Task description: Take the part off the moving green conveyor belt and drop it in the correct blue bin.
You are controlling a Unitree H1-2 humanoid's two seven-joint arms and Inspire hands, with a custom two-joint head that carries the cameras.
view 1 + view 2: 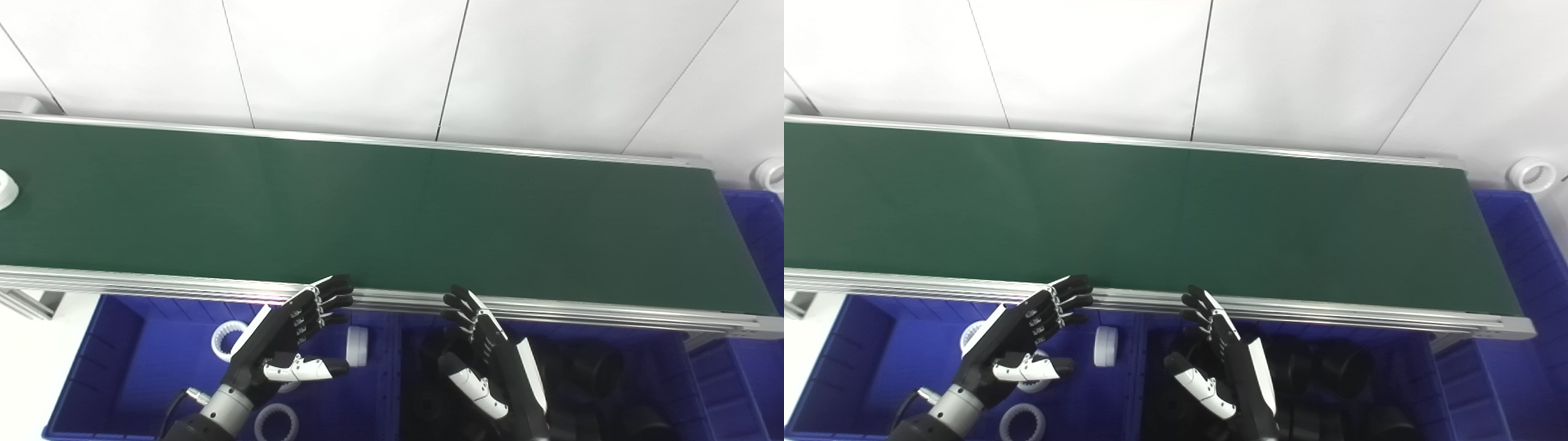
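Observation:
A white ring-shaped part rides on the green conveyor belt at the far left edge of the left eye view; the right eye view does not show it. My left hand is open and empty, hovering over the left blue bin just below the belt's near rail. My right hand is open and empty over the right blue bin, also just below the rail. The left bin holds white ring parts. The right bin holds black cylindrical parts.
A third blue bin stands past the belt's right end. A white ring lies on the floor beside it. The aluminium rail runs along the belt's near edge. A white wall stands behind the belt.

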